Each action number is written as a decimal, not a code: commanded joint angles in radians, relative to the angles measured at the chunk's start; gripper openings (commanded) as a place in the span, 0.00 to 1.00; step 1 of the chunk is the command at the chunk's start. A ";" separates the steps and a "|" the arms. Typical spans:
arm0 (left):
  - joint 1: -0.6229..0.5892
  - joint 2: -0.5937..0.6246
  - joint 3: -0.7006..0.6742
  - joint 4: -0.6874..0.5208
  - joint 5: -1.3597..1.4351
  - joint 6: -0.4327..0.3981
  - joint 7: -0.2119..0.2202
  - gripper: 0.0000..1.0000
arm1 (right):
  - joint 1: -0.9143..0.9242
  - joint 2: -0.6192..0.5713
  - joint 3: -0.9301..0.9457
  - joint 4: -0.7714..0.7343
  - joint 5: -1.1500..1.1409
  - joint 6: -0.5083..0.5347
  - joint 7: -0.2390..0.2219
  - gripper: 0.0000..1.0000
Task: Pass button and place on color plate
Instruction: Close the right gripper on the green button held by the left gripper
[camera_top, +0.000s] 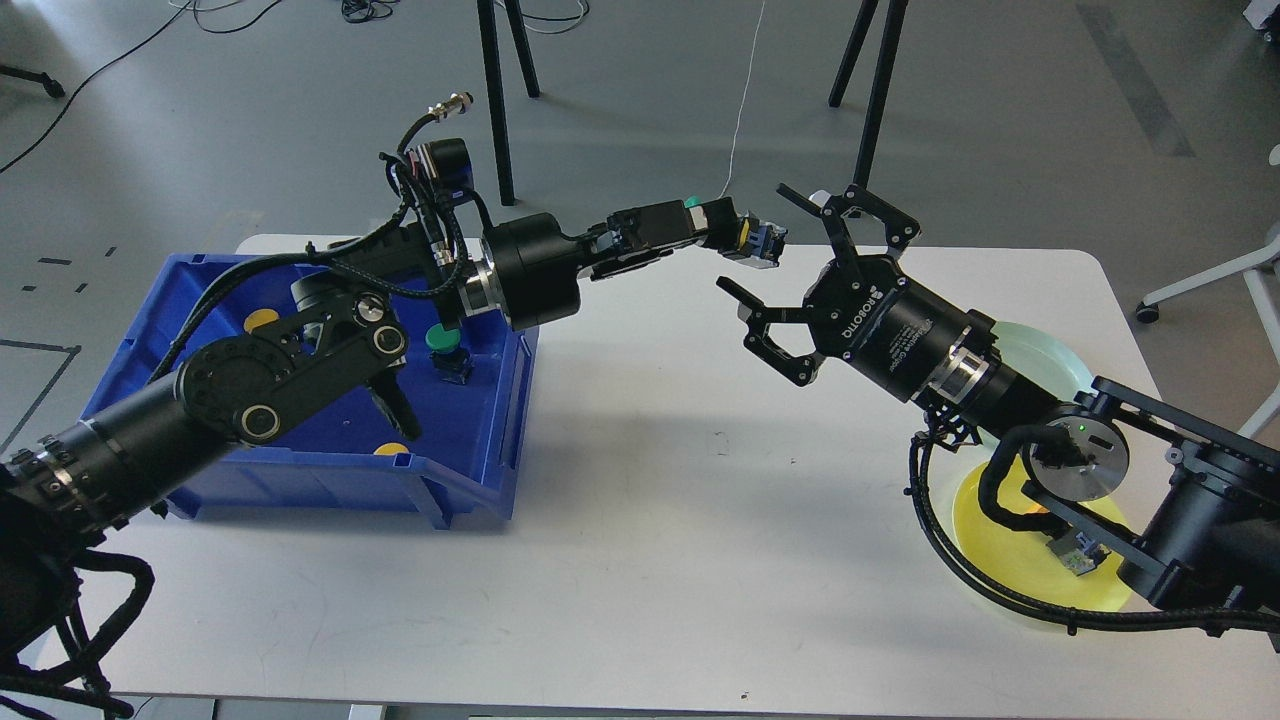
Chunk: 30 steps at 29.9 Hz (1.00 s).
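- Above mid-desk, the left gripper holds the button out.
- Just right of it, right gripper, fingers spread wide, nearest to receive.

A white table with rounded corners stands on a grey floor, where black tripod legs rise behind it, cables trail at the top left, a thin white cord hangs, and a white chair base shows at right

White table: blue bin, plates
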 joint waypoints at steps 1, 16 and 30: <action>0.000 0.000 0.001 0.000 0.000 0.000 0.000 0.07 | 0.001 0.001 0.001 0.000 -0.005 -0.005 0.000 0.29; 0.000 -0.002 -0.002 0.001 -0.002 0.003 0.000 0.33 | 0.003 -0.004 0.001 0.011 0.002 -0.043 0.003 0.01; 0.000 -0.005 -0.012 0.009 -0.022 -0.008 0.000 0.72 | -0.264 -0.007 0.281 0.014 0.030 -0.242 0.014 0.00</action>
